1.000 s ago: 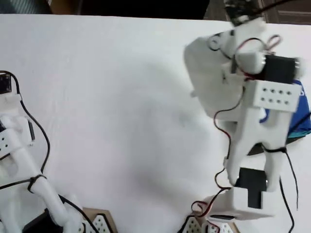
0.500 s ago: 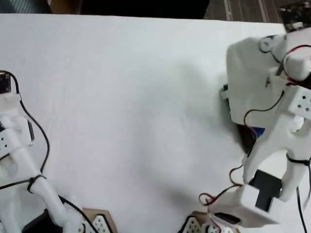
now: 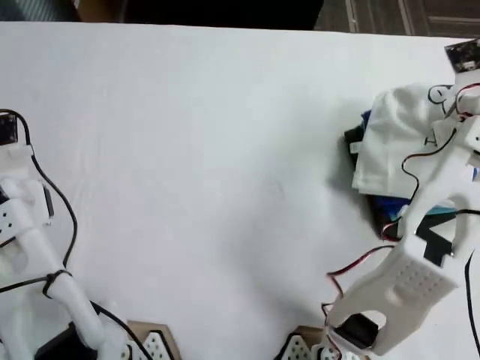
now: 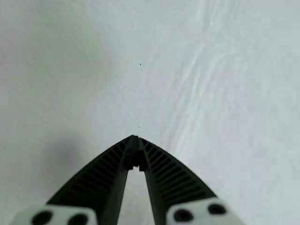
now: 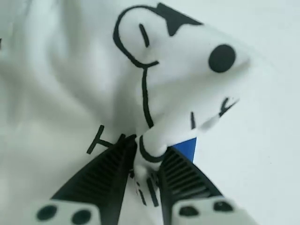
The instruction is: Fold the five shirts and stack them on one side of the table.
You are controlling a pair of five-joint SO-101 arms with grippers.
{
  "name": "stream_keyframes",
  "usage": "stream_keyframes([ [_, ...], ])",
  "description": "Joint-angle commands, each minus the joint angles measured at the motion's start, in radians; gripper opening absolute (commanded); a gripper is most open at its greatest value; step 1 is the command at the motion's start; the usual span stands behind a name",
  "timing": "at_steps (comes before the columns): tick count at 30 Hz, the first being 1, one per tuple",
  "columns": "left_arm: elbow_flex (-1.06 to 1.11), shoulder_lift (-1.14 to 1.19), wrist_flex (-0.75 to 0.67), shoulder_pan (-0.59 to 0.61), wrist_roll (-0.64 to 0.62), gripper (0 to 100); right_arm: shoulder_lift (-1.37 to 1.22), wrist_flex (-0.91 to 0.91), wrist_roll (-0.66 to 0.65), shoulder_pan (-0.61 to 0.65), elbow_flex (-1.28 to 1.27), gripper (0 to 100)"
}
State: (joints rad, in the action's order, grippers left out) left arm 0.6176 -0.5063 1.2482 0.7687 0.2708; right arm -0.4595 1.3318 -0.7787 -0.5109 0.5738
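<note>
A folded white shirt [image 3: 396, 142] with a black line drawing lies on top of a stack at the table's right edge. Blue [image 3: 390, 208] and black [image 3: 352, 140] shirts peek out beneath it. My right gripper [image 5: 146, 159] is shut on a pinched fold of the white shirt [image 5: 154, 93], with a strip of blue shirt [image 5: 185, 147] beside its fingers. The right arm [image 3: 420, 247] leans over the stack and hides its near part. My left gripper [image 4: 135, 159] is shut with nothing in it, just above the bare white table [image 4: 211, 84] at the left arm [image 3: 30, 240].
The white table cloth [image 3: 187, 165] stretches across the middle and left. Cables run along both arms, and the arm bases [image 3: 150, 345] sit at the near edge. The table's far edge [image 3: 225, 26] meets a dark floor.
The right arm has swung to the right with the white shirt and lowered it onto the stack at the table's right edge. The left arm has not moved.
</note>
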Motion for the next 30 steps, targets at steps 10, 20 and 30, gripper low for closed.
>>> stream_keyframes([
  [10,-0.002,-0.029,-0.008,-0.008,-0.002,2,-0.094,-0.084,-0.003,-0.053,0.078,20.8],
  [20,-0.001,-0.029,-0.008,-0.008,-0.002,2,-0.094,0.133,0.213,-0.016,0.491,35.1],
  [30,-0.001,-0.029,-0.008,-0.006,-0.002,3,-0.194,0.105,0.241,0.28,0.453,35.1],
])
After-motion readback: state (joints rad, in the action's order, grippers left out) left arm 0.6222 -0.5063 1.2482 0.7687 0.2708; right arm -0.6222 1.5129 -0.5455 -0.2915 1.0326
